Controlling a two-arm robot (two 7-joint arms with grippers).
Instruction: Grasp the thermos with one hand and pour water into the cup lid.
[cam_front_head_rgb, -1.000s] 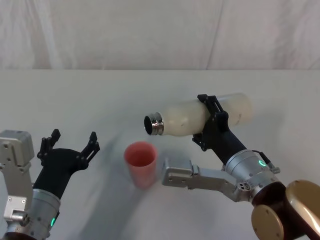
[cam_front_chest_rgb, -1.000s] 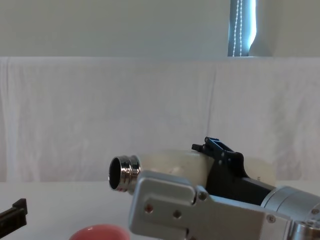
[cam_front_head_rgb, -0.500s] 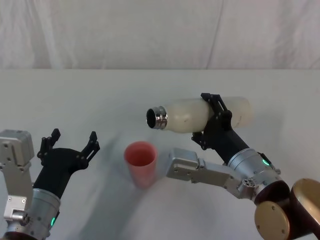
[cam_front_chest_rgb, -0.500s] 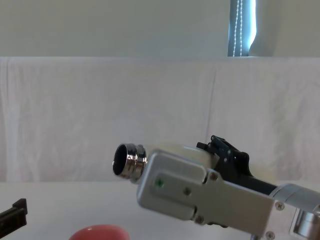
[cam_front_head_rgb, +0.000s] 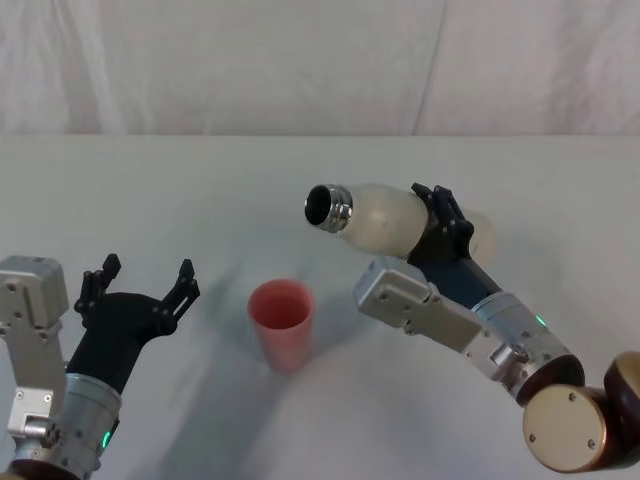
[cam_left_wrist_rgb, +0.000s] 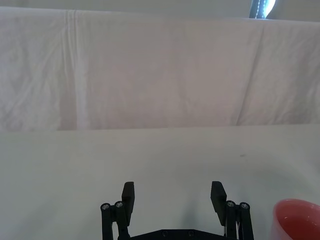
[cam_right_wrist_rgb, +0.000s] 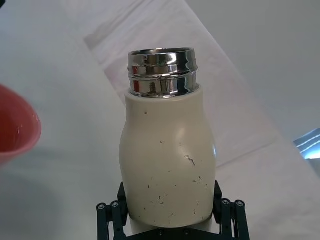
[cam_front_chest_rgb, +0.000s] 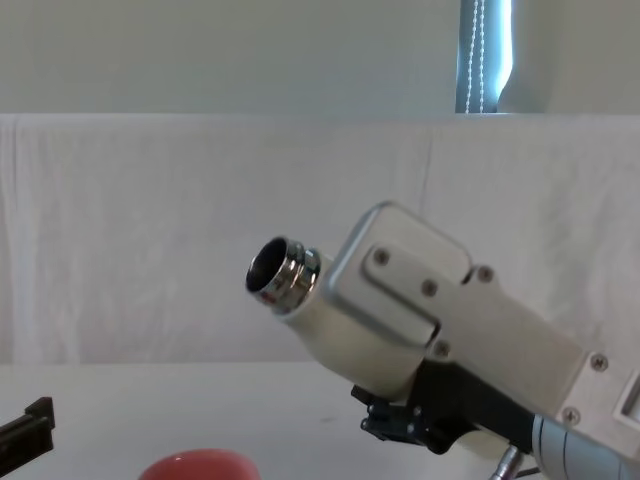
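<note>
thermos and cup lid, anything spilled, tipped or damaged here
No spill shows. The cup lid stands upright on the table. The thermos, clamped in the right gripper, has small dark scuffs on its cream body.

Looks like a lab or test bench, not a home; a plain white table (cam_front_head_rgb: 300, 170) runs across the scene; a creased white cloth backdrop (cam_front_chest_rgb: 200, 220) hangs along the far edge; above it a bare wall (cam_front_chest_rgb: 230, 55) and 1 window strip (cam_front_chest_rgb: 485, 55) at far right.
</note>
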